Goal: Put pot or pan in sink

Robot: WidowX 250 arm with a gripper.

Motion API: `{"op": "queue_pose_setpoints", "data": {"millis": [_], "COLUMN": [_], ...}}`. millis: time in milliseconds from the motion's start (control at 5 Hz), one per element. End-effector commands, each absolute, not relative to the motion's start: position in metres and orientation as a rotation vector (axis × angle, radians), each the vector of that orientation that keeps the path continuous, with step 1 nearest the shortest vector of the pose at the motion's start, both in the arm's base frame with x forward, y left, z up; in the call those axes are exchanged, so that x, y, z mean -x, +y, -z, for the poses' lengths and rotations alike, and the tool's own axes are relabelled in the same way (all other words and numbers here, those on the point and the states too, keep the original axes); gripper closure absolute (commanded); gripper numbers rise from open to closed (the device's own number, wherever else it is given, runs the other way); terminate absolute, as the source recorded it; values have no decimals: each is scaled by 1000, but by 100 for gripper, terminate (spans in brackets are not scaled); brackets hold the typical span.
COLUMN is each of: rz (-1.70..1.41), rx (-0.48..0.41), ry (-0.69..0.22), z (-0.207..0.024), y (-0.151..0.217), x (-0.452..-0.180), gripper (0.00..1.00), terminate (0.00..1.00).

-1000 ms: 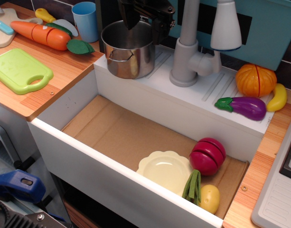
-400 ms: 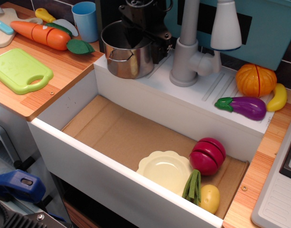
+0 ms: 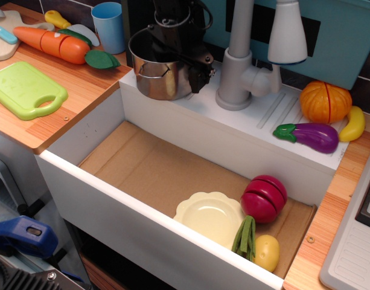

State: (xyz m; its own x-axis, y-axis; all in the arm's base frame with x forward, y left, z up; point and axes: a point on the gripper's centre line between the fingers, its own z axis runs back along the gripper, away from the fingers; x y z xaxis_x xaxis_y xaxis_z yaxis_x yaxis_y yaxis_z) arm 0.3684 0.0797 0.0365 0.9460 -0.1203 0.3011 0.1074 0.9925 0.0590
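Note:
The shiny steel pot (image 3: 156, 80) stands upright on the white ledge behind the sink (image 3: 136, 219), at its back left corner. My black gripper (image 3: 186, 64) has come down over the pot's right rim. One finger (image 3: 173, 53) reaches inside the pot and the other finger (image 3: 198, 74) hangs outside its right wall. The jaws look open, straddling the rim with a gap. The sink's brown floor lies below and in front of the pot.
In the sink's right end lie a pale yellow plate (image 3: 210, 214), a red cut vegetable (image 3: 264, 198), green beans (image 3: 245, 235) and a potato (image 3: 267, 251). A grey faucet (image 3: 240, 66) stands right of the pot. A blue cup (image 3: 108, 26), carrot (image 3: 54, 43) and green board (image 3: 25, 89) sit left.
My gripper has lowered onto the pot's right rim. The pot has not moved.

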Motion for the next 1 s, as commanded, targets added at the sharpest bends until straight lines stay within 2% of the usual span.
{"op": "queue_pose_setpoints", "data": {"millis": [0, 600, 800], "rz": [115, -17, -104], "rx": [-20, -83, -75], "ry": [-299, -262, -205], "z": [-49, -72, -78], "y": [85, 68, 70], "x": [-381, -348, -328], "gripper": [100, 100, 100], "terminate": [0, 0, 0]}}
